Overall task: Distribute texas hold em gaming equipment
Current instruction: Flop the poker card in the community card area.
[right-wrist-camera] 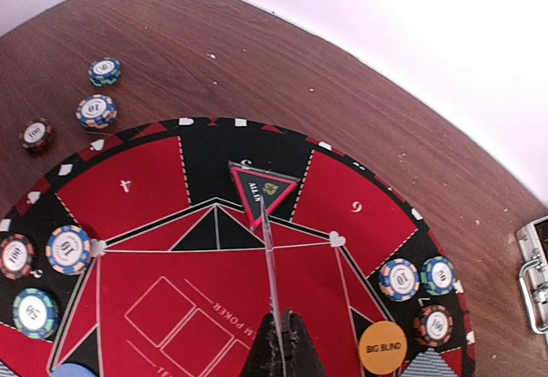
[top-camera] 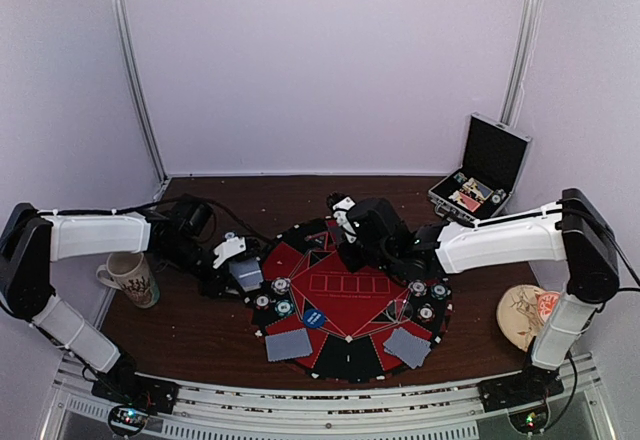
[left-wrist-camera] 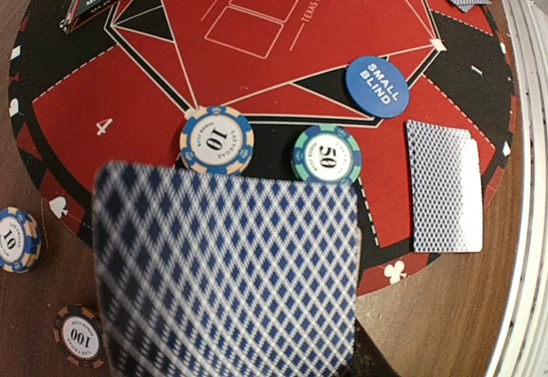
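L claw (top-camera: 240,265) is clamped on a blue-backed card (left-wrist-camera: 227,274), its back to the wrist cam and blurred; the card hides the fingers there. Just past the card's far edge, a 10 chip (left-wrist-camera: 217,140) & a 50 chip (left-wrist-camera: 326,155) lie side by side on the round mat (left-wrist-camera: 120,86). Further ahead & to the R sits the SMALL BLIND disc (left-wrist-camera: 378,86). R of the claw, a face-down card (left-wrist-camera: 443,186) lies flat near the mat rim. To its L, off the mat, a second 10 chip (left-wrist-camera: 15,238) & a 100 chip (left-wrist-camera: 79,336) rest on the counter (left-wrist-camera: 34,291). R claw (right-wrist-camera: 278,343) is pinched shut on an edge-on card (right-wrist-camera: 271,257), seen as a thin line reaching fwd to the ALL IN triangle (right-wrist-camera: 261,190). BIG BLIND disc (right-wrist-camera: 382,347) lies just R of that claw, w/ three chips (right-wrist-camera: 399,278) a bit beyond it.
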Robot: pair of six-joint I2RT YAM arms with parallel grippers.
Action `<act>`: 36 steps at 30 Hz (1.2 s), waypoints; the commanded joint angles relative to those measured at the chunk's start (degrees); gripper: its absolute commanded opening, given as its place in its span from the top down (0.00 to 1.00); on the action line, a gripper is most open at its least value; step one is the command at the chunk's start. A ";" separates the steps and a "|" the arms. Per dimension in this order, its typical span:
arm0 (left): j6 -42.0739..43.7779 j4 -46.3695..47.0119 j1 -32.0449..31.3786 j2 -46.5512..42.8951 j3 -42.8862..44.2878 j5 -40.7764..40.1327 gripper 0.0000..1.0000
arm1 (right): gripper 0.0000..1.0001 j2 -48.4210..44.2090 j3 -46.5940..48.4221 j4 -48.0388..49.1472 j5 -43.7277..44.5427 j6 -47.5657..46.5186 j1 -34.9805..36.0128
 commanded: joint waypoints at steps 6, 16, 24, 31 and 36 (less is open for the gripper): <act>-1.18 2.08 1.71 1.03 2.14 0.68 0.65 | 1.00 7.02 9.93 -7.87 10.26 -15.27 3.39; -1.57 2.27 1.89 1.10 2.13 0.46 0.65 | 1.00 15.30 15.56 -10.23 15.21 -20.91 6.05; -1.55 2.23 2.03 1.40 2.26 0.68 0.65 | 1.00 21.81 19.72 -11.48 17.57 -23.84 6.94; -1.55 2.27 2.01 1.17 2.27 0.83 0.65 | 1.00 24.74 20.67 -9.45 16.29 -27.73 8.02; -1.55 2.27 1.99 1.07 2.11 0.89 0.65 | 1.00 26.56 21.48 -8.34 16.24 -30.01 8.14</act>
